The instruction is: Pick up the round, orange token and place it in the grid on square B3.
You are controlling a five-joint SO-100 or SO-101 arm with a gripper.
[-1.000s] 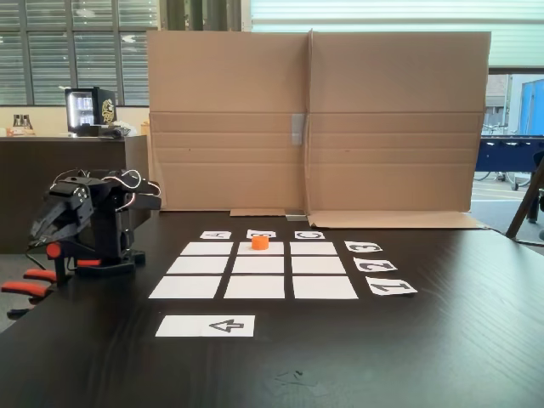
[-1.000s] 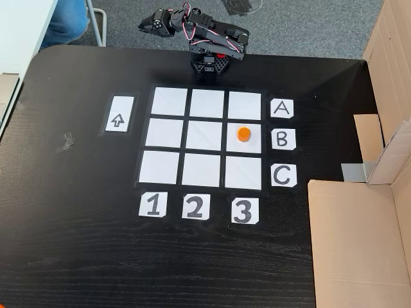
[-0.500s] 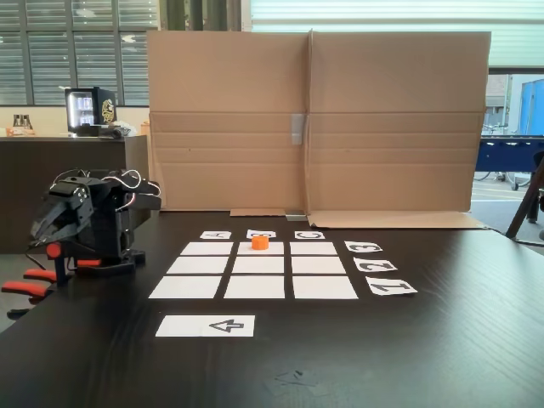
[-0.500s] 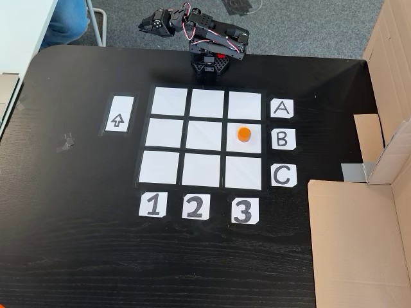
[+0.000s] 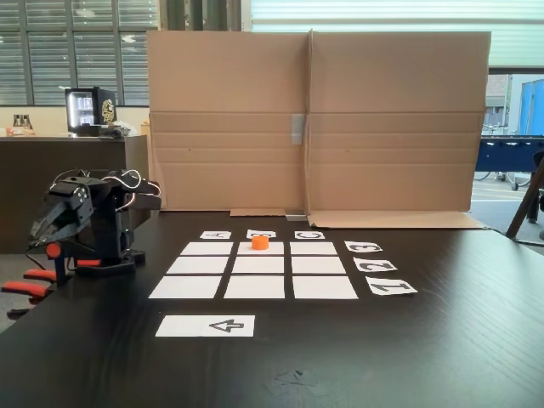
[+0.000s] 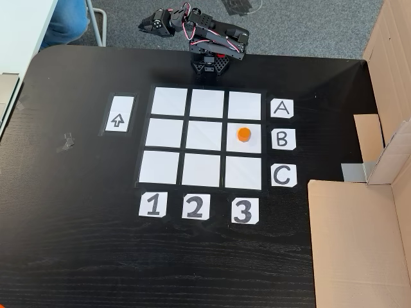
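Dark table [image 6: 77, 244] — token [image 6: 243, 134] on square B3 [image 6: 244, 144], far from folded claw [image 6: 149, 24] — grip shut, empty.

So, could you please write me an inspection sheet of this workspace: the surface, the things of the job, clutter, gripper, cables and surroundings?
Surface: dark wooden table, bare around the papers.
Job's things: orange token upright on square B3, the grid cell in row B, column 3; label cards lie beside the grid.
Clutter: arrow card beside column 1; small tape scrap.
Gripper: gripper on the folded arm, away from the grid; shut on nothing.
Cables: red and white wires on the arm.
Surroundings: cardboard screen behind the table; red-orange clamp handles at the table edge; windows behind.
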